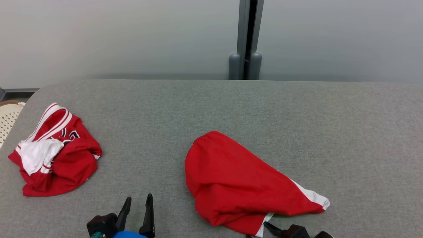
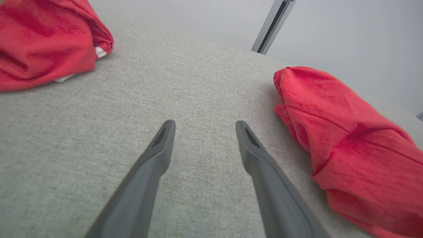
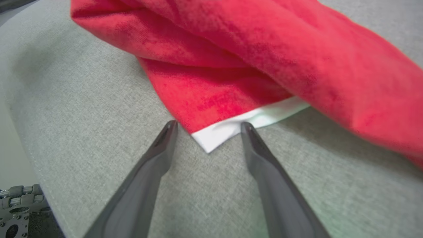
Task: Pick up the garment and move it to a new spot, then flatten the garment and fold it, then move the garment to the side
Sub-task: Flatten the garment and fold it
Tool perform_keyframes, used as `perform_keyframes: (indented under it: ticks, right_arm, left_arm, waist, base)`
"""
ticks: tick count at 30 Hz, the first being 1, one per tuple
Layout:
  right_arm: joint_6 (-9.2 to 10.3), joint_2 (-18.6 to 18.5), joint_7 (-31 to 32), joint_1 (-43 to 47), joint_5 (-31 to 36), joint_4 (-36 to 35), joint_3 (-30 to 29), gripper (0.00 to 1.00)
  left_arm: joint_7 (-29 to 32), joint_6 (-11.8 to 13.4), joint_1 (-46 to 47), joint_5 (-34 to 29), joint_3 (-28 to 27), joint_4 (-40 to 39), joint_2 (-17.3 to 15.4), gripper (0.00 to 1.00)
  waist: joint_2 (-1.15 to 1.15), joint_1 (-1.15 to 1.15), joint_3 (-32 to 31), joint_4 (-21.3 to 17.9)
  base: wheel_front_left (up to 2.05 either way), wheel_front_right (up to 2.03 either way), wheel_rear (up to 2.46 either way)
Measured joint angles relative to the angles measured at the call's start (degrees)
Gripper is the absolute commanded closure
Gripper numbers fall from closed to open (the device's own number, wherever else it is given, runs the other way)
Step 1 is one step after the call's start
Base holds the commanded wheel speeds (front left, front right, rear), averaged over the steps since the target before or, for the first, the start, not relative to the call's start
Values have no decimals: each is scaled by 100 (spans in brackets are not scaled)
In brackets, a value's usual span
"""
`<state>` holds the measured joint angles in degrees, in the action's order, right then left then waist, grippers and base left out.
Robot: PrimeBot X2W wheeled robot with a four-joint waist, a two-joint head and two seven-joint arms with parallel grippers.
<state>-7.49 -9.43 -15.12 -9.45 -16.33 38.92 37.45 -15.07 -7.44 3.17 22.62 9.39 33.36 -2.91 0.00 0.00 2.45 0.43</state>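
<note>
diagonally the garment runs far-left to near-right; left pincer and right pincer gape empty.

From the head we look down over the table toward the wall. Our wrist cameras sit low and close, both catching the red garment at mid-table.

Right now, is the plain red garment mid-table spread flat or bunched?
Bunched. The plain red fabric garment lies doubled over itself in loose folds, a white hem corner poking out underneath.
</note>
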Motion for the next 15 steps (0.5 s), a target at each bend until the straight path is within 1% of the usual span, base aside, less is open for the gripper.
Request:
perform_keyframes:
  ticks: [1,2,3,4,7,9,12,15]
  right_arm:
    - [0,26,20,-60,7,97,41,0]
    - [0,45,20,-108,10,172,85,33]
    - [1,56,38,-160,12,253,118,77]
    - [1,73,44,-212,-5,314,146,100]
    - [9,140,44,-343,-169,352,275,100]
    - [3,210,43,-364,-436,257,282,100]
    - [1,294,30,-539,-958,-215,297,100]
    - [1,420,16,-933,-1651,-839,511,100]
  left_arm:
    - [0,0,2,0,-1,4,0,0]
    - [0,0,6,0,-3,9,-2,0]
    - [0,0,10,1,-4,11,-2,0]
    - [0,0,18,1,-3,15,-1,0]
    - [0,0,30,8,-3,18,-1,0]
    - [0,0,31,9,-5,21,-1,0]
    - [0,0,30,13,-25,33,0,0]
    - [0,0,21,5,-66,75,-2,0]
  waist:
    - [0,0,11,15]
    - [0,0,22,31]
    - [0,0,30,45]
    - [0,0,38,59]
    - [0,0,55,93]
    - [0,0,54,98]
    - [0,0,40,88]
    - [0,0,-13,44]
  base:
    - [0,0,0]
    - [0,0,0]
    - [0,0,0]
    - [0,0,0]
    - [0,0,0]
    - [0,0,0]
    - [0,0,0]
    - [0,0,0]
